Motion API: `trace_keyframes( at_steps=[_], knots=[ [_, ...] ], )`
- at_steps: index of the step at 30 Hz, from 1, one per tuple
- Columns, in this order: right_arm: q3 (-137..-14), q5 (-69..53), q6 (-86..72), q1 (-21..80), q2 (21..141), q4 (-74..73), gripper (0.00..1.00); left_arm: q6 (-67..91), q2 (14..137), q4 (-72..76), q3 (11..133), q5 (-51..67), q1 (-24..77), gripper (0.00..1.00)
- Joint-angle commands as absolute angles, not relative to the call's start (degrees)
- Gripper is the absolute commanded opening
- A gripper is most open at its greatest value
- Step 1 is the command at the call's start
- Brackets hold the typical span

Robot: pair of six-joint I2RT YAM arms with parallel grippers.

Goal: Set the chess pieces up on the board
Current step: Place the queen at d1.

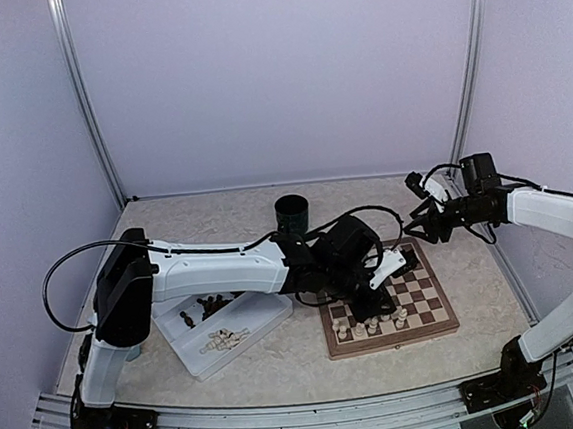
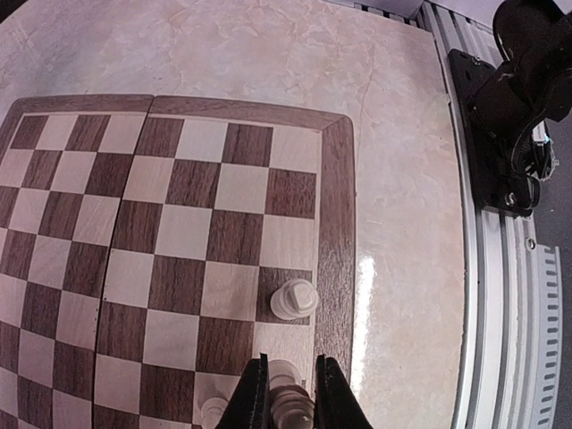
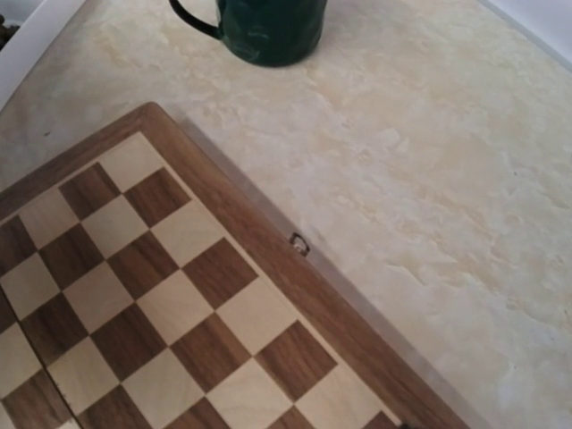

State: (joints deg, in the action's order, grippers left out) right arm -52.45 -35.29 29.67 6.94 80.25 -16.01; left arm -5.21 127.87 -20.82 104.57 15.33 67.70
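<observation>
The board point(image 1: 429, 297) lies right of centre, with a row of cream chess pieces point(image 1: 371, 322) along its near edge. My left gripper point(image 1: 371, 303) reaches down over that row. In the left wrist view its fingers point(image 2: 290, 359) are closed round a cream piece point(image 2: 290, 402) standing on a pale square by the board's border point(image 2: 335, 223). A cream rook-like piece point(image 2: 293, 299) stands one square ahead by the border, and another cream piece point(image 2: 213, 411) is at the left. My right gripper point(image 1: 420, 226) hovers above the board's far right corner; its fingers do not show in the right wrist view.
A white divided tray point(image 1: 266, 322) left of the board holds dark pieces point(image 1: 206, 307) and cream pieces point(image 1: 222, 341). A dark green mug point(image 1: 292, 214) stands behind the board and also shows in the right wrist view point(image 3: 268, 27). The right arm's base point(image 2: 527, 107) is on the rail.
</observation>
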Motion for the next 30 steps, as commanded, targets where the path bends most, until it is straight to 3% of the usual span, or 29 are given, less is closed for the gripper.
trace_keyframes(
  at_steps=[1,30],
  knots=[
    [-53.04,-36.01,29.93,6.61,80.77,-16.45,0.53,-5.74,129.49,-21.8,106.69,14.68,68.32,0.07],
    [-53.52,-37.09,31.55,6.68,81.83,-17.91,0.53,-5.28,134.56,-26.93,112.71,16.15,68.38,0.09]
  ],
)
